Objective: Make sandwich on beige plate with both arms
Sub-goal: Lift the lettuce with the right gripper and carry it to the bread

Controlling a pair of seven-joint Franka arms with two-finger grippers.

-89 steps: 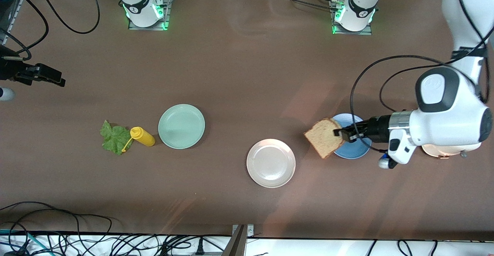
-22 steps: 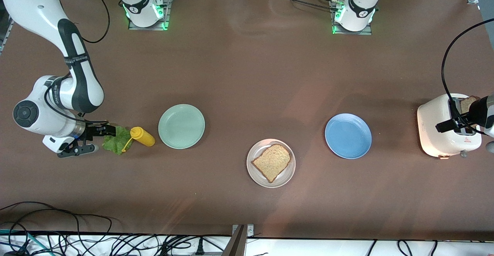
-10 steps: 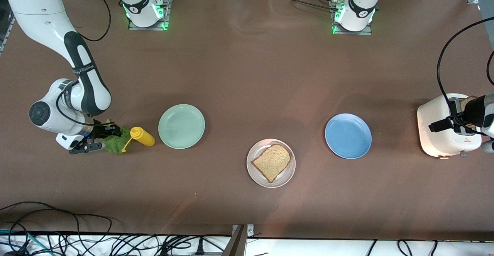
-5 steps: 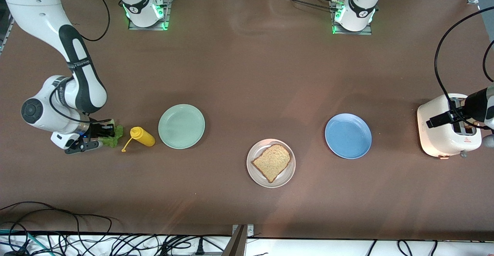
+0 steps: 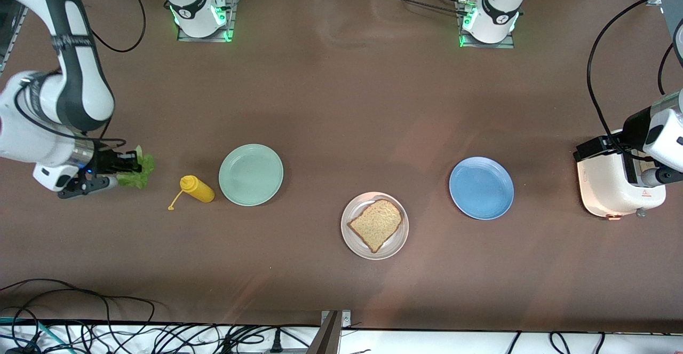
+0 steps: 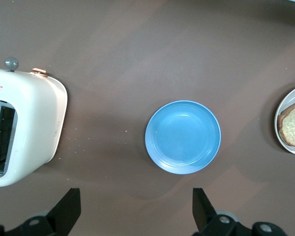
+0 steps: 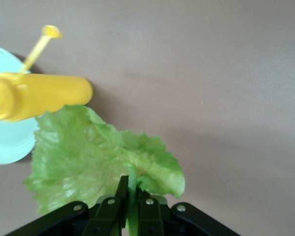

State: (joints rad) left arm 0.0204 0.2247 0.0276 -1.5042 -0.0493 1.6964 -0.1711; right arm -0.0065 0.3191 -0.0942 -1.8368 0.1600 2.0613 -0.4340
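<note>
One slice of brown toast [image 5: 376,223] lies on the beige plate [image 5: 356,207] in the middle of the table. My right gripper [image 5: 125,170] is shut on the stem of the green lettuce leaf [image 5: 141,168] and holds it up over the table, near the right arm's end. In the right wrist view the leaf [image 7: 103,157] hangs from the shut gripper [image 7: 132,196]. My left gripper [image 5: 595,147] is open and empty, up over the table beside the toaster [image 5: 613,188]; the left wrist view shows it [image 6: 135,211] spread wide. A second slice shows in the toaster's slot.
A yellow squeeze bottle [image 5: 197,188] lies beside the mint-green plate [image 5: 251,174]. A blue plate [image 5: 481,187] sits between the beige plate and the toaster. The left wrist view shows the blue plate [image 6: 183,136], the toaster [image 6: 34,123] and the beige plate's edge [image 6: 292,149].
My right gripper closed on the lettuce, lifted it off the table and carried it away from the bottle. My left gripper let go of the slice on the beige plate, rose and moved over to the toaster.
</note>
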